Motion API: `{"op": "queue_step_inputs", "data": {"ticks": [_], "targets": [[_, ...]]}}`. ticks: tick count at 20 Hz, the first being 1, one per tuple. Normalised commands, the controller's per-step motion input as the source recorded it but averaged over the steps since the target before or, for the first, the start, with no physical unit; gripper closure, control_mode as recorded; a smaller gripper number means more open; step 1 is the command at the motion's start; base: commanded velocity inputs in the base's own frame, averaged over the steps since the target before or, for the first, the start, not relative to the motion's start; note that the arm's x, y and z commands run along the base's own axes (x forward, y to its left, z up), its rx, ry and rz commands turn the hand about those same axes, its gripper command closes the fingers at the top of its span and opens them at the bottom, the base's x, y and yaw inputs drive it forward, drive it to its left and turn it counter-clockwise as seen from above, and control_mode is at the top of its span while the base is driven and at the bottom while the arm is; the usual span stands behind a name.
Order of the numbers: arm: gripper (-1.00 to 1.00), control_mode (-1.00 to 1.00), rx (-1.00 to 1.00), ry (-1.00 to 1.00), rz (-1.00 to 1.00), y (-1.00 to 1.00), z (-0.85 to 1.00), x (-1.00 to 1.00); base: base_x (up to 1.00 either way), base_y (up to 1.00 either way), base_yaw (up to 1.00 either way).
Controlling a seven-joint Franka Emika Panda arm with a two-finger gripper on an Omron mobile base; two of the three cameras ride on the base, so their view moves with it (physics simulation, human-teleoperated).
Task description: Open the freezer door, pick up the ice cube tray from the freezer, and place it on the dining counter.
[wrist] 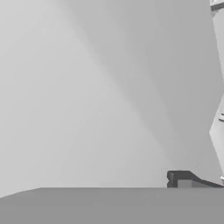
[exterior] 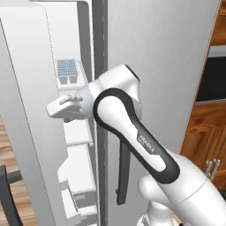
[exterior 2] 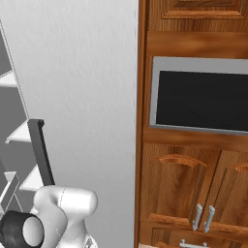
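Observation:
The freezer door (exterior: 24, 132) stands swung open at the left. Inside the freezer (exterior: 77, 145), the ice cube tray (exterior: 67, 70) with pale blue cells rests on an upper white shelf. My arm reaches into the compartment, and my gripper (exterior: 53, 110) hangs just below the tray and slightly left of it, not touching it. It is open and holds nothing. In the hand view the dark end of a door handle shows at the lower right before a plain grey surface. The dining counter is out of view.
The plain silver fridge door (exterior 2: 82, 97) with its dark vertical handle (exterior: 123, 176) stays closed to the right of the freezer. Wooden cabinets (exterior 2: 189, 184) and a built-in oven (exterior 2: 203, 94) stand further right. White shelves and drawers (exterior: 79, 194) fill the lower freezer.

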Motion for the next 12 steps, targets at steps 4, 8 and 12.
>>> {"op": "queue_step_inputs", "data": {"ticks": [4,8,12], "targets": [[-1.0,-1.0,-0.03,-0.16,0.08,0.52,-0.04,0.0,0.0,0.0,0.0],[-1.0,-1.0,-0.04,-0.16,0.07,0.56,-0.02,0.0,0.0,0.0,0.0],[-1.0,-1.0,-0.08,-0.18,0.05,0.63,0.0,-0.06,0.0,0.0,0.0]]}}
